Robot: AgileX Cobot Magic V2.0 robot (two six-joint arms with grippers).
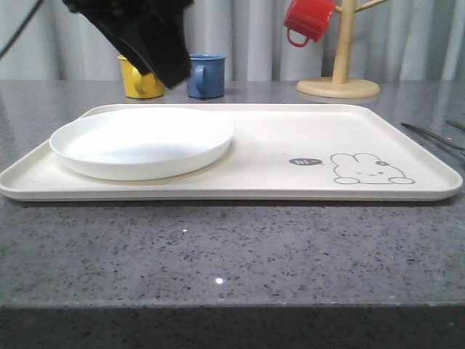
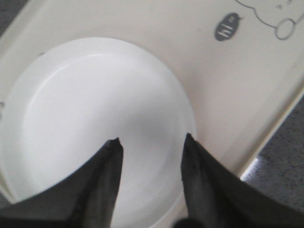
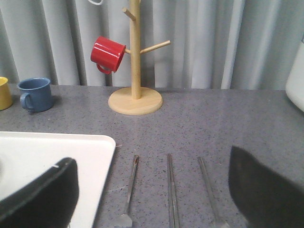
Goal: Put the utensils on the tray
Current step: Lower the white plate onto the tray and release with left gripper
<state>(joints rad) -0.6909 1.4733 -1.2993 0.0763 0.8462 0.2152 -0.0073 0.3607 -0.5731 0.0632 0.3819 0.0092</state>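
Note:
The cream tray (image 1: pixel 290 145) with a rabbit drawing lies across the middle of the grey table. Three slim silver utensils lie side by side on the table just right of the tray (image 3: pixel 71 156): one handle (image 3: pixel 129 190), a flat pair of chopsticks (image 3: pixel 172 190) and another handle (image 3: pixel 207 190); their heads are cut off by the frame edge. My right gripper (image 3: pixel 151 164) hovers over them, open and empty. My left gripper (image 2: pixel 152 138) is open and empty above the white plate (image 2: pixel 95 118). Two utensils (image 1: pixel 429 134) show at the front view's right edge.
The round white plate (image 1: pixel 142 142) fills the tray's left part. Behind the tray stand a yellow mug (image 1: pixel 139 80), a blue mug (image 1: pixel 206 75) and a wooden mug tree (image 1: pixel 338 65) holding a red mug (image 1: pixel 309 20). A white object (image 3: pixel 297 80) sits at the far right.

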